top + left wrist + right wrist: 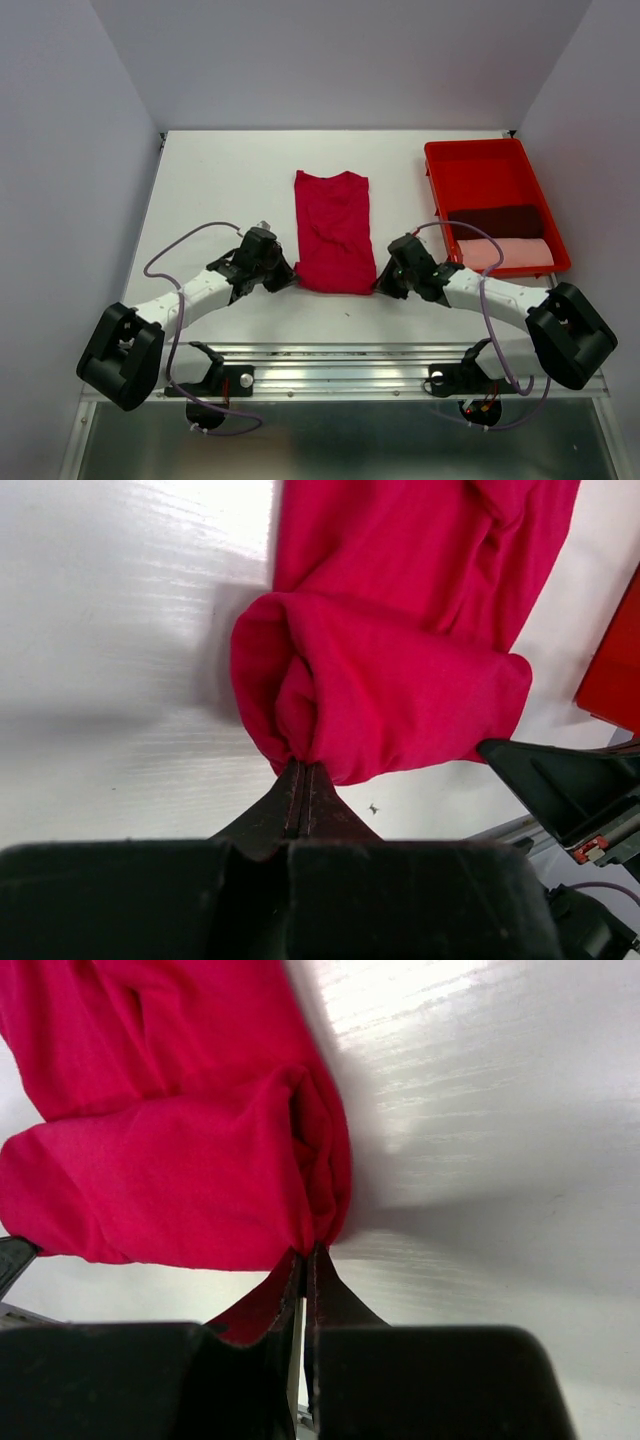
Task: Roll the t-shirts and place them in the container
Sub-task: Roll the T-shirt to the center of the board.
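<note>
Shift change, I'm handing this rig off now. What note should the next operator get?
Grippers: left gripper shut on the crimson t-shirt at its near left corner; right gripper shut on its near right corner.
That shirt lies mid-table, folded narrow, only the near end rolled.
Done: maroon t-shirt and pink t-shirt, looking rolled, in the red tray.
To do: finish rolling the crimson one.

A: Where does the crimson cloth t-shirt (333, 230) lie?
B: Mid-table on the white flat table (220, 180), its near end rolled. The left gripper (286, 279) is at its near-left corner, and the right gripper (384, 285) is at its near-right.
A: And further right?
B: A red rigid plastic tray (480, 165). In it, a dark maroon rolled shirt (497, 219) lies behind a pale pink rolled shirt (505, 253).
</note>
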Motion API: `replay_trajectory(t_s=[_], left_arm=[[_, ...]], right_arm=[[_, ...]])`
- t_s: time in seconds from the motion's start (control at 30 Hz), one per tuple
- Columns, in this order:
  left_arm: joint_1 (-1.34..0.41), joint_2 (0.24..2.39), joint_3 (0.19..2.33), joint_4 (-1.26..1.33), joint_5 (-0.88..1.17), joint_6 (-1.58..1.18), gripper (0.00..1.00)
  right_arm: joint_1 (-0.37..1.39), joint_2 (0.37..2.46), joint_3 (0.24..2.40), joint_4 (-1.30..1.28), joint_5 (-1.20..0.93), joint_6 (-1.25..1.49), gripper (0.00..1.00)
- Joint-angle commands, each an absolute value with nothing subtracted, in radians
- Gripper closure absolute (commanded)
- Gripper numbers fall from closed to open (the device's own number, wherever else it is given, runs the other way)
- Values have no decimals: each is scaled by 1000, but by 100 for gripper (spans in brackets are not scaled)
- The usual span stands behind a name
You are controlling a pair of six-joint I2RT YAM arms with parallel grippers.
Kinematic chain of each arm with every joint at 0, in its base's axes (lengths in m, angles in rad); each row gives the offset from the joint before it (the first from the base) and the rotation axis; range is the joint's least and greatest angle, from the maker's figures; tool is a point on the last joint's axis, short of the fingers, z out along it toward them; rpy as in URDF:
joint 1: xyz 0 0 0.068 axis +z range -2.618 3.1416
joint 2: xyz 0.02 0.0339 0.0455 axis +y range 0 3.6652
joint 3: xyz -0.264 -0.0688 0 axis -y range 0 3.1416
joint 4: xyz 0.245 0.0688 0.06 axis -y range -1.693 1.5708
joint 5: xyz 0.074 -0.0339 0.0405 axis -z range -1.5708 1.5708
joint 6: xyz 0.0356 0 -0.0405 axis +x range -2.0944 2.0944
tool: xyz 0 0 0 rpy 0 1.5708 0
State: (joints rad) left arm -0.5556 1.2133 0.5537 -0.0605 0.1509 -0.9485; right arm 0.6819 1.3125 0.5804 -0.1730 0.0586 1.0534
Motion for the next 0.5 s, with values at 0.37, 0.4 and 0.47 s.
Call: replay_trajectory(t_s=[0.37, 0.4, 0.47], left_arm=[[-525, 1261, 690, -143, 155, -951, 100], [-522, 1265, 699, -140, 158, -950, 100], [-506, 1281, 709, -130, 172, -943, 100]], right_arm=[[657, 1290, 715, -239, 137, 967, 99], [657, 1295, 721, -239, 138, 960, 99], [647, 1305, 735, -247, 140, 942, 99]])
